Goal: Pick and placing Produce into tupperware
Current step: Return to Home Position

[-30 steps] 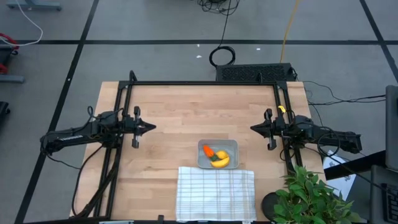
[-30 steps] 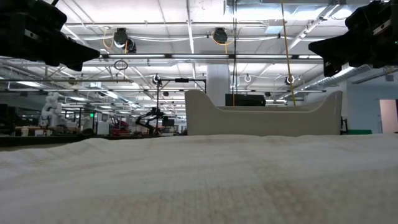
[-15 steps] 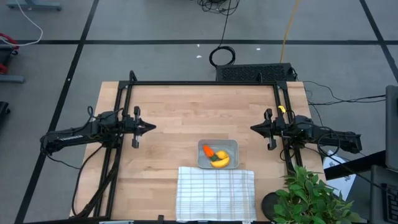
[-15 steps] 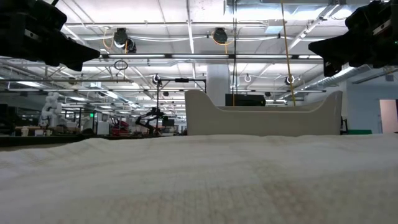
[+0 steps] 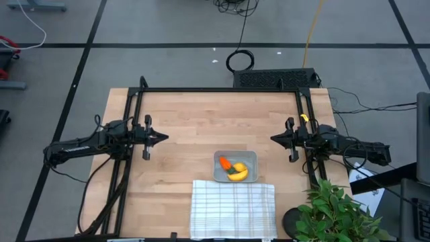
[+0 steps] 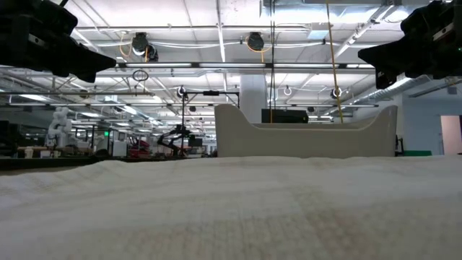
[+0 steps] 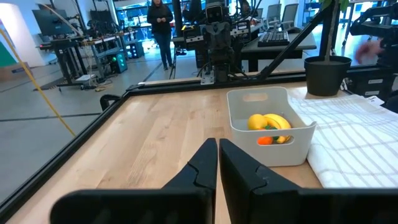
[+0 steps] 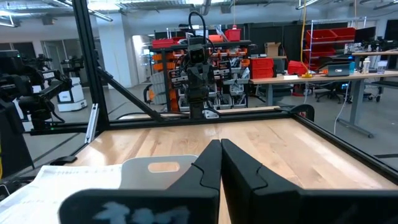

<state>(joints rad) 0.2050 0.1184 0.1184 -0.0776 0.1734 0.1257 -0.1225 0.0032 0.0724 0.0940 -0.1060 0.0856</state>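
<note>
Nearest, at the high view's bottom centre: white striped cloth (image 5: 233,210); just above its upper edge, the tupperware (image 5: 248,159), with carrot (image 5: 224,162), banana (image 5: 240,176) and lemon (image 7: 256,122) inside. Nothing left to pick, seemingly; homing step in hand, calling next only for parking. Mid-frame left and right, well apart from the bin: left gripper (image 5: 165,138) and right gripper (image 5: 272,138), both pinched closed on nothing, above the wooden table (image 5: 201,114). Lower right, a potted plant (image 5: 336,212). Beyond, grey floor; far off, top of the left wrist view, a person (image 7: 160,17) standing.

Cloth (image 5: 233,208): white, grid-striped, on the wooden table (image 5: 195,128).
Plant (image 5: 336,212): leafy, potted, just beside the cloth.
Person (image 7: 160,15): standing far off.
</note>
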